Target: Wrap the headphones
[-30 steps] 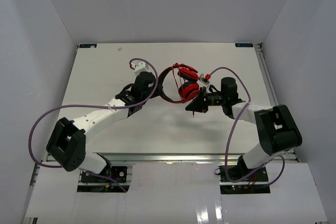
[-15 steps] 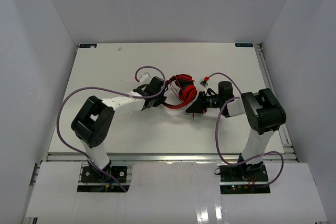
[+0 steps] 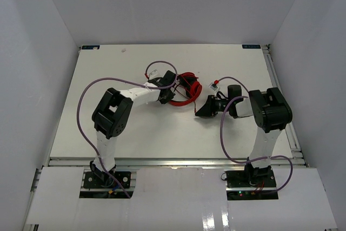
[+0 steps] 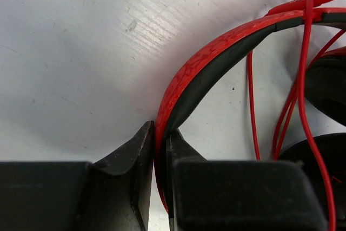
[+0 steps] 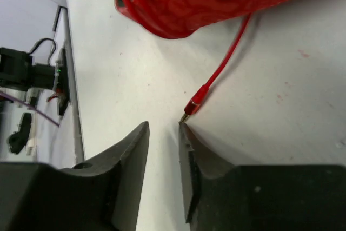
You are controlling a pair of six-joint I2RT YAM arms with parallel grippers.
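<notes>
Both arms have lowered their grippers to the bench over the last second, and the headphones [image 3: 190,89] now lie slightly further left on the bench [image 3: 108,74], near its middle. The right end effector [image 3: 202,110] has loosened. In the right wrist view its jaws stand apart with nothing between them, and the gold-tipped plug [image 5: 190,109] of the thin red cord [image 5: 223,66] lies on the bench right at one fingertip. A red patterned part of the headphones lies just beyond. The left end effector [image 4: 159,134] is clenched on the headband [image 4: 216,52], which curves up and right out of the jaws, red outside and black inside. Loops of cord cross the band further along.
</notes>
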